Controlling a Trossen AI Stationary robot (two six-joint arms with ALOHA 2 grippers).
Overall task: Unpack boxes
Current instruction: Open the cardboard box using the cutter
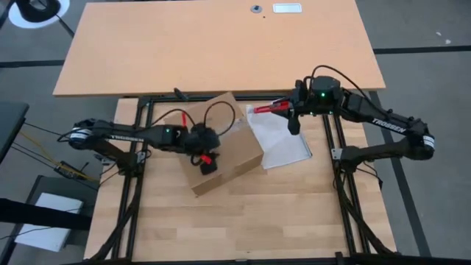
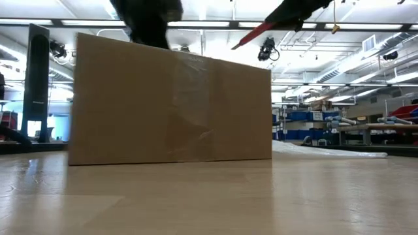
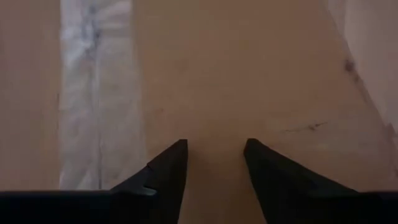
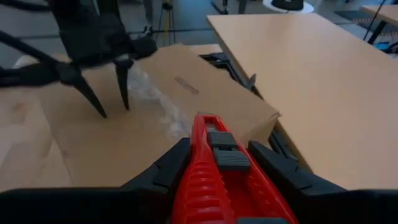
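Carton [image 1: 224, 147]: sitting closed on the wooden table [image 1: 243, 221], its flaps still taped down with a clear tape strip [image 3: 99, 93] running across the top; a clear plastic bag [image 1: 283, 140] is lying just beside the carton on the right arm's side.
Left gripper [image 1: 208, 163]: hanging directly over the carton's top, fingers pointing down and standing partly apart, gripping nothing; the tips are looking very near the cardboard, though contact cannot be confirmed.
Right gripper [image 4: 214, 163]: hovering above the carton's far corner, on the bag's side, jaws clamping a red box cutter [image 1: 271, 108] by its handle.
Cutter risk: the blade end is pointing toward the carton and the left arm, so a slicing pass along the tape is likely threatening the left fingers [image 4: 93, 93] if they are standing in the path.
Slide risk: the carton is resting loose, so blade drag is probably going to push or twist it unless the left gripper is pressing it down.
Depth risk: a deep cut could be damaging whatever is inside.
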